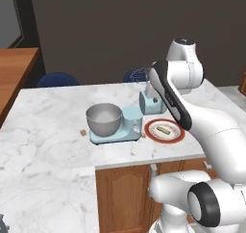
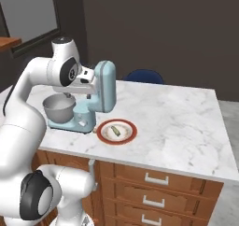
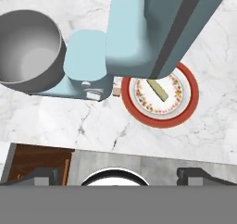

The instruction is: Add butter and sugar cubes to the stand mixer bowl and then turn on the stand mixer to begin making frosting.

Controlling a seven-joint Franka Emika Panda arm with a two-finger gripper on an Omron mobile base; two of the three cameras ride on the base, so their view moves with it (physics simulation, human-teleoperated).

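End effector (image 3: 118,174) open, butter (image 3: 158,90) in plain view.

Red-rim plate (image 3: 189,108) on marble counter (image 1: 48,131)

Flanking base views, overhead hand view

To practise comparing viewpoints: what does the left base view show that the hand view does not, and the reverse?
The left base view adds a blue chair behind the counter and a sugar cube left of the stand mixer. The hand view adds the open fingers and the flower pattern on the plate. Both share the stand mixer bowl, the stand mixer and the butter on the plate.
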